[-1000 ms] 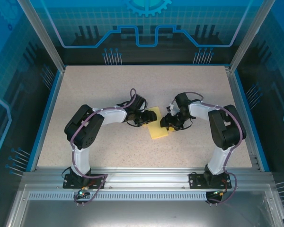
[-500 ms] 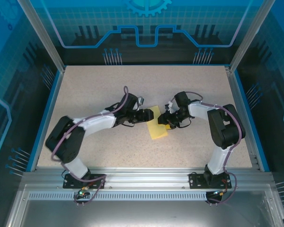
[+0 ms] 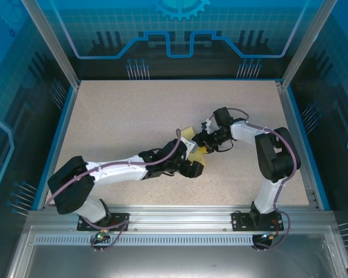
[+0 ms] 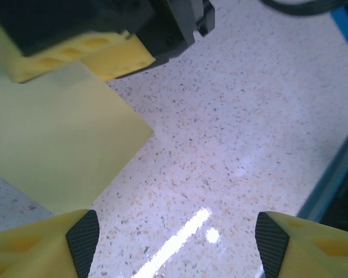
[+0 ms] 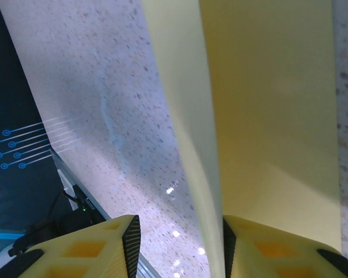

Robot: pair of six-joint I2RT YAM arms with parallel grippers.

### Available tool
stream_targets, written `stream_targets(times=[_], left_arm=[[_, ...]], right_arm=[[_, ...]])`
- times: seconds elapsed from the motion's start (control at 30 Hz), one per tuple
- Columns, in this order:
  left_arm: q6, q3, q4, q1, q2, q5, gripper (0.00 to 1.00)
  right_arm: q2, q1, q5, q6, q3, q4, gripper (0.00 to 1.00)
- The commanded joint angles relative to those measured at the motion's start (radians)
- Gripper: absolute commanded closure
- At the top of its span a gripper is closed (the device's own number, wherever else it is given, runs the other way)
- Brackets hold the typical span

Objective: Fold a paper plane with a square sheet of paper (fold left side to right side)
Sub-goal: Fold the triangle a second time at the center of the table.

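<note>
**Top view.** Your left arm (image 3: 122, 171) lies low and stretched across the speckled table (image 3: 133, 110). It runs from its base at the near left to the middle, where the left gripper (image 3: 192, 168) sits just on the near side of the sheet of paper (image 3: 193, 152). Your right arm (image 3: 272, 156) stands at the right with its elbow up and reaches left, bringing the right gripper (image 3: 202, 143) down at the sheet's right side. The pale-yellow sheet lies at the centre of the table between the two grippers, which hide much of it. One corner shows at its far end. A blue rim (image 3: 61, 133) bounds the table at the left, far and right sides.

**Left wrist.** Your left gripper (image 4: 177, 237) has its fingers (image 4: 81, 234) wide apart, with nothing between them but bare table. The sheet of paper (image 4: 52, 156) lies flat at the left of this view. One corner points toward the space ahead of the fingers and touches neither. Beyond it, the right gripper's yellow finger (image 4: 75, 55) and black body sit over the sheet's far edge. The blue rim (image 4: 330, 174) crosses at the right.

**Right wrist.** Your right gripper (image 5: 180, 246) has its jaws partly parted. A raised flap of the sheet of paper (image 5: 267, 116) runs in between them and stands against one pad (image 5: 229, 246). The other pad (image 5: 130, 243) is apart from the flap, with table (image 5: 93, 87) showing in the gap, so the paper is not clamped. The rest of the sheet lies flat to the right of the flap.
</note>
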Motion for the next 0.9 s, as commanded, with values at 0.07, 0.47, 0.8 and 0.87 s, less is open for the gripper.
stream_targets(times=[0.07, 0.47, 0.8, 0.87], left_arm=[[0.074, 0.165, -0.147, -0.055, 0.111, -0.217, 0.22], [0.077, 0.447, -0.416, -0.127, 0.367, -0.473, 0.23], [0.067, 0.504, -0.479, -0.132, 0.423, -0.529, 0.42], [0.071, 0.501, -0.475, -0.133, 0.420, -0.529, 0.48]], right_arm=[[0.015, -0.014, -0.037, 0.025, 0.037, -0.021, 0.58], [0.018, -0.009, -0.042, 0.046, 0.029, -0.008, 0.59], [0.029, -0.002, -0.033, 0.047, 0.025, -0.008, 0.59], [0.032, 0.000, -0.030, 0.044, 0.025, -0.008, 0.59]])
